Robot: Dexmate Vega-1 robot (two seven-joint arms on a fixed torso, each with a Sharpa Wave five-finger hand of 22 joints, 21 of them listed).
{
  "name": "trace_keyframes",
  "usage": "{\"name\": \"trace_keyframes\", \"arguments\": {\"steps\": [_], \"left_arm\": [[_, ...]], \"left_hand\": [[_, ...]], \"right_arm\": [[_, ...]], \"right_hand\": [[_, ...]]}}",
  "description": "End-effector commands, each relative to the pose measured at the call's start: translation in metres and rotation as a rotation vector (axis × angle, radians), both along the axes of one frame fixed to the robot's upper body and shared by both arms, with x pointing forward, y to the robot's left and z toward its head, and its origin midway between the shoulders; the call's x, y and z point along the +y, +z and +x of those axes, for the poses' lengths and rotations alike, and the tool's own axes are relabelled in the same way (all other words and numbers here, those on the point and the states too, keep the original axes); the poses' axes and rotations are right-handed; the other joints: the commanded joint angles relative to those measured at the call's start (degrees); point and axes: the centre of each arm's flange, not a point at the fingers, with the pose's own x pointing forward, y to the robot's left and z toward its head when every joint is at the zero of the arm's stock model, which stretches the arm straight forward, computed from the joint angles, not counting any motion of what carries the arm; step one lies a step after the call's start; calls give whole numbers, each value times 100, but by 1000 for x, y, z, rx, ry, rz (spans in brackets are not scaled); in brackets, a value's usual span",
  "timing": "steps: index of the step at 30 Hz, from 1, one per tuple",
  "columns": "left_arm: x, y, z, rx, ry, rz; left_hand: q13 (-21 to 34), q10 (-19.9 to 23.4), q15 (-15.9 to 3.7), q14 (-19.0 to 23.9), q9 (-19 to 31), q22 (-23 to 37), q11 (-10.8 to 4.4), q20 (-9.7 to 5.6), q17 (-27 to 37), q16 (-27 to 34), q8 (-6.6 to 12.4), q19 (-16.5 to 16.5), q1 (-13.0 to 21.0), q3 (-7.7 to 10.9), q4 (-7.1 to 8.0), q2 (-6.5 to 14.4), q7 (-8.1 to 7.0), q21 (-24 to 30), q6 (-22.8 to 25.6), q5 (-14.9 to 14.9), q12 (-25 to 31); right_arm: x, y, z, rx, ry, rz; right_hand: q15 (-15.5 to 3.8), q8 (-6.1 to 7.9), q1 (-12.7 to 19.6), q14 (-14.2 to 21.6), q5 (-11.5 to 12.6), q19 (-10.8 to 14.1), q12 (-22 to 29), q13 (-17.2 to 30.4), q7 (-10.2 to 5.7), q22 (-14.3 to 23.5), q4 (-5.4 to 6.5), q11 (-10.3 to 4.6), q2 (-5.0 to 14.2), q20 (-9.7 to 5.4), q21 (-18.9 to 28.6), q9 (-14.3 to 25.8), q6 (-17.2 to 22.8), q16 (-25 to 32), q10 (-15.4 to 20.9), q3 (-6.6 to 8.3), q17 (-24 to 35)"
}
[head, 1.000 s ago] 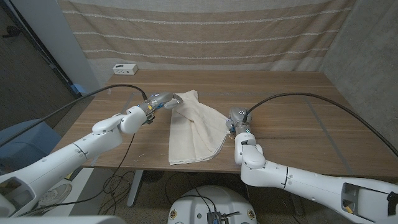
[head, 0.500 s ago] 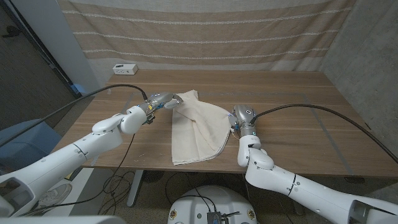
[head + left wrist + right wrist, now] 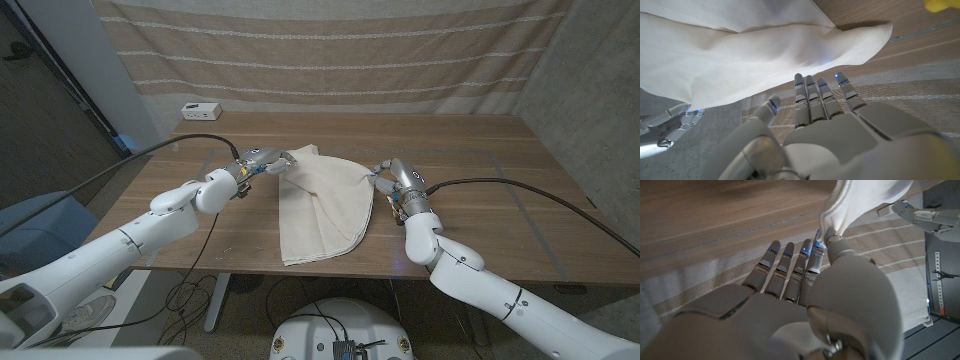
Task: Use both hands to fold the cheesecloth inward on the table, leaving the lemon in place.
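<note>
The cream cheesecloth [image 3: 320, 205] lies in the middle of the wooden table [image 3: 480, 160], and its right side is lifted. My right hand [image 3: 397, 182] pinches the cloth's right edge between thumb and fingers. In the right wrist view the cloth [image 3: 865, 195] rises from that hand's [image 3: 790, 295] thumb tip. My left hand [image 3: 260, 161] is at the cloth's far left corner. In the left wrist view its [image 3: 840, 135] fingers are straight and apart from the thumb. Their tips are at the cloth [image 3: 740, 55] and I see nothing pinched. A bit of the yellow lemon [image 3: 936, 4] shows on the table.
A small white box [image 3: 200, 109] sits at the table's back left edge. A striped curtain hangs behind the table. Black cables trail from both arms across the table. A blue seat [image 3: 40, 225] stands off the table's left side.
My right hand has moved up, drawing the cloth's right edge up. My left hand has stayed in place.
</note>
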Motion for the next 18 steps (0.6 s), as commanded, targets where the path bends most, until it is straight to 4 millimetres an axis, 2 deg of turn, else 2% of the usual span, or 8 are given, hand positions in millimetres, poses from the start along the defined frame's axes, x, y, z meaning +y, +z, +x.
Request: {"name": "trace_keyframes", "arguments": {"steps": [1, 3, 7, 10, 15, 18], "left_arm": [[8, 23, -23, -96, -138, -132], [11, 31, -33, -148, -180, -169], [16, 43, -48, -240, -253, -244], [21, 49, -54, -273, -295, -294], [28, 56, -60, -317, -306, -335], [30, 58, -62, -332, -319, -359]], "left_hand": [[-9, -13, 149, 168, -3, 6, 35, 133, 2, 56, -40, 38, -53, -20, -38, -36, -49, 2, -138, -21, 20], [-9, -47, 178, 165, -5, 6, 62, 172, 13, 53, -68, 34, -68, -36, -41, -46, -53, -1, -249, -26, 9], [-8, -184, 154, 188, -10, 8, 30, 187, 33, 56, -105, 34, -133, -93, -34, -101, -179, -6, -513, -52, -30], [-7, -407, 84, 142, -19, 8, 26, 192, 48, 39, -129, 23, -216, -164, -25, -163, -399, -20, -927, -85, -74], [-8, -713, 89, 21, -44, 6, -27, 194, 58, 16, -143, -8, -363, -243, 29, -197, -755, -56, -1781, -119, -81], [-9, -832, 77, -54, -55, 6, -50, 180, 62, 9, -159, -20, -446, -305, 55, -247, -871, -72, -2206, -134, -72]], "right_arm": [[11, 28, -27, -25, 348, -22], [14, 29, -28, -19, 374, -28], [18, 31, -31, -12, 413, -36], [21, 32, -33, 5, 449, -46], [27, 35, -39, 37, 502, -87], [32, 37, -44, 58, 531, -122]], "right_hand": [[-628, 39, 85, -39, -28, 82, -2, 34, 35, 19, -18, 26, 16, -9, 40, -3, 13, -5, 16, 38, 25], [-629, 44, 97, -45, -39, 95, -4, 35, 35, 20, -23, 28, 12, -7, 43, -6, 19, -4, 15, 37, 34], [-639, 43, 115, -69, -63, 101, -9, 39, 38, 23, -22, 19, 16, -16, 42, -12, 8, 4, 9, 28, 64], [-639, 48, 144, -72, -84, 126, -9, 44, 31, 26, -29, 21, 18, -21, 48, -18, 11, 20, 13, 20, 93], [-627, 43, 175, -91, -122, 135, -23, 42, 45, 31, -27, -16, 17, -41, 46, -26, -14, 42, 1, -3, 142], [-619, 39, 196, -111, -143, 127, -46, 36, 35, 34, -26, -10, 18, -53, 40, -30, -29, 54, -31, -18, 172]]}}
